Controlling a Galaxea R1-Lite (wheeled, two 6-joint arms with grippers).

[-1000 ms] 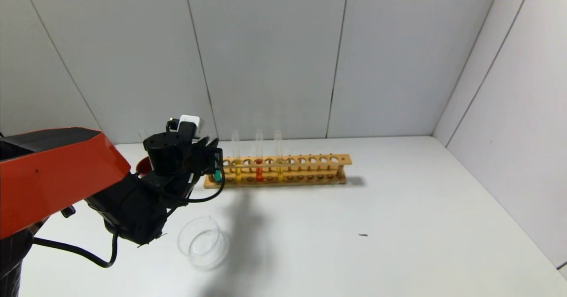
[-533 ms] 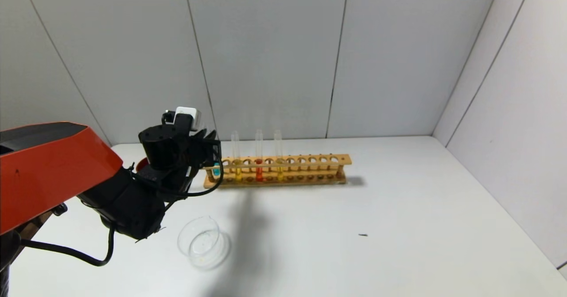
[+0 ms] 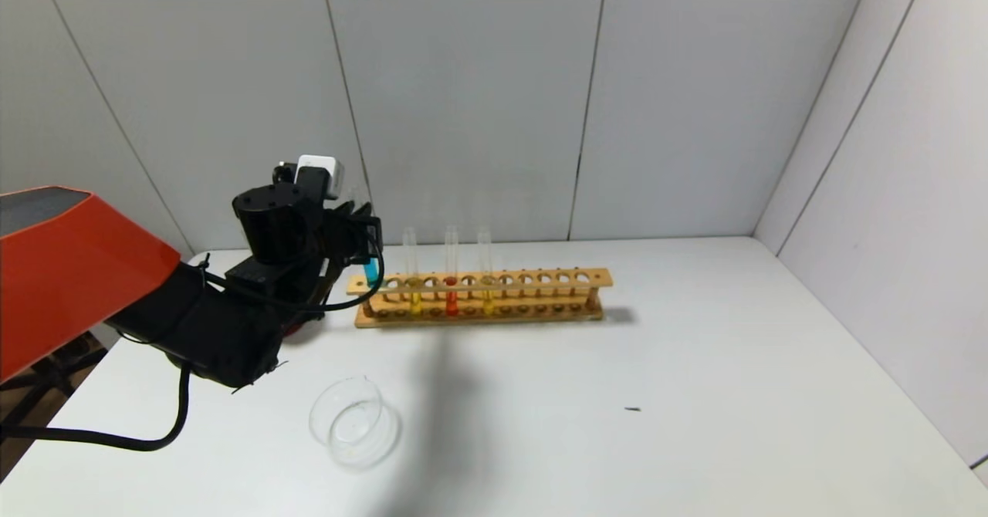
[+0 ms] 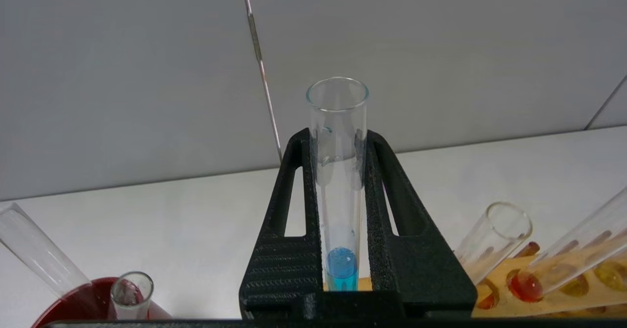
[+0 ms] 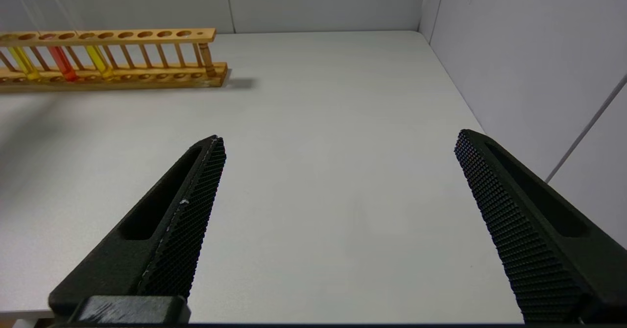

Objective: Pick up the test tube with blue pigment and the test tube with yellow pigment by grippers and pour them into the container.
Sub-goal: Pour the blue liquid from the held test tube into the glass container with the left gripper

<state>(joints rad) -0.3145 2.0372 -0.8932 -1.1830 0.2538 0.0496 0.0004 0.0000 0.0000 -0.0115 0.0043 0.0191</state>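
My left gripper (image 3: 363, 231) is shut on the test tube with blue pigment (image 3: 372, 268) and holds it upright above the left end of the wooden rack (image 3: 540, 278). In the left wrist view the tube (image 4: 338, 181) stands between the fingers (image 4: 289, 210), blue liquid at its bottom. Two test tubes with yellow pigment (image 3: 414, 297) (image 3: 487, 295) stand in the rack either side of a red-orange tube (image 3: 451, 297). The clear glass container (image 3: 351, 420) sits on the table in front of the arm. My right gripper (image 5: 338, 147) is open and empty over bare table, out of the head view.
A dark red cup (image 4: 73, 306) with clear tubes in it stands left of the rack, mostly hidden behind my left arm in the head view. A small dark speck (image 3: 633, 409) lies on the white table. Grey walls close the back and right.
My left gripper has risen with the blue tube, lifting it out of the rack's left end until its blue bottom is above the top bar. The right arm has not moved.
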